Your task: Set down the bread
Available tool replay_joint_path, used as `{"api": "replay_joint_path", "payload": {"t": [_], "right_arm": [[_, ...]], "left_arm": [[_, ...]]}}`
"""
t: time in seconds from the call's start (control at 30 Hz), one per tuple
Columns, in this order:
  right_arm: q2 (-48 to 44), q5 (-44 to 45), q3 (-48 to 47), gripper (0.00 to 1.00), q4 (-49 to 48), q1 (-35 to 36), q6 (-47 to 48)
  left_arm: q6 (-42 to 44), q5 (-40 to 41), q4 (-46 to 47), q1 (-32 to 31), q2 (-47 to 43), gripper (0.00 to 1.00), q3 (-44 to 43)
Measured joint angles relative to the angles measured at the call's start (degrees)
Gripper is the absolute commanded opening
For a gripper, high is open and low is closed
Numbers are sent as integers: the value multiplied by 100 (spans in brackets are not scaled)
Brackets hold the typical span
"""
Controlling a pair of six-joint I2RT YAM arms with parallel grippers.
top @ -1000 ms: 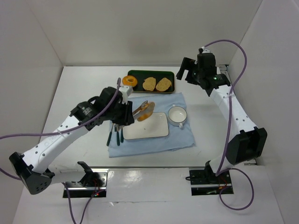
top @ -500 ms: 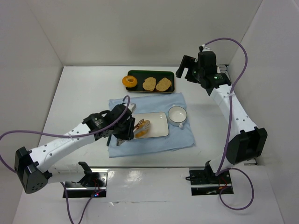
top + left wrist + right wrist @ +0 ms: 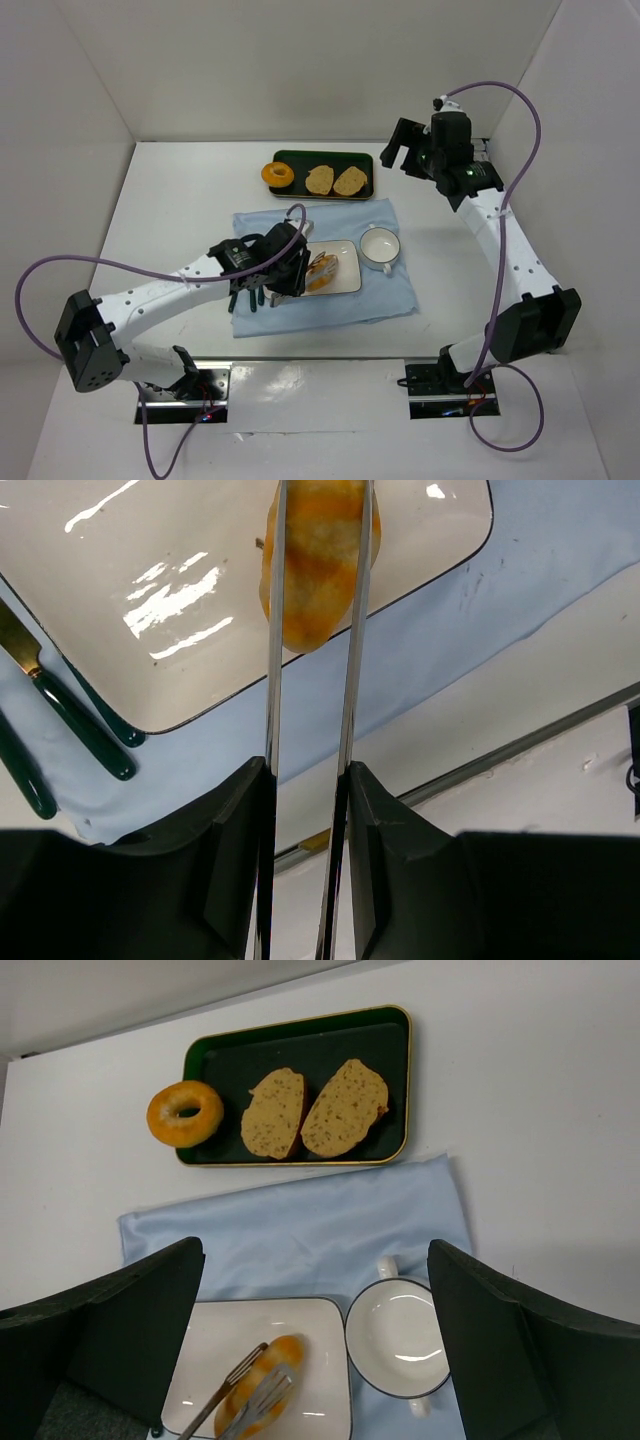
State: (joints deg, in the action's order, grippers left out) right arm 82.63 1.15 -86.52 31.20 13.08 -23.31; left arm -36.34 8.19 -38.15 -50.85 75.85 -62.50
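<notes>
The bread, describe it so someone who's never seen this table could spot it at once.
On the blue cloth mid-table sits a white rectangular plate. Near its middle, pinched in metal tongs, is the bread: a small golden-yellow oval roll, unlike the orange ring doughnut and two flat tan slices farther back.

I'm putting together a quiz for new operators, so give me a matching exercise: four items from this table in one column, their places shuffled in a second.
Items:
1. bread
2. doughnut
3. bread slices
4. cup

Places:
A. in the green tray
B. on the blue cloth, right of the white plate
C. gripped between the tongs, at the white plate
D. partly over the rim of the green tray, at its end

Pairs: 1-C, 2-D, 3-A, 4-B
</notes>
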Motion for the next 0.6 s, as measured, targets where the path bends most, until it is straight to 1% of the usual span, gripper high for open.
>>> {"api": "replay_joint_path", "payload": {"t": [0.13,0.27,0.3,0.43,0.47,0.6], "right_arm": [[-74,13,0,100,9,-37,0],[-87,17,0,100,11,-76,-2],[-87,15,0,100,13,-83,0],[-85,13,0,100,13,-85,-4],[-85,13,0,100,13,-85,-4],[-85,13,0,100,9,-85,-24]], "left_arm": [[0,63,2,-4,35,43,68],[-7,96,-17,-11,42,51,68],[-31,114,-37,-11,42,57,68],[-118,223,-142,-9,26,67,68],[-138,251,-203,-9,24,68,61],[-160,299,-455,-9,24,68,7]]}}
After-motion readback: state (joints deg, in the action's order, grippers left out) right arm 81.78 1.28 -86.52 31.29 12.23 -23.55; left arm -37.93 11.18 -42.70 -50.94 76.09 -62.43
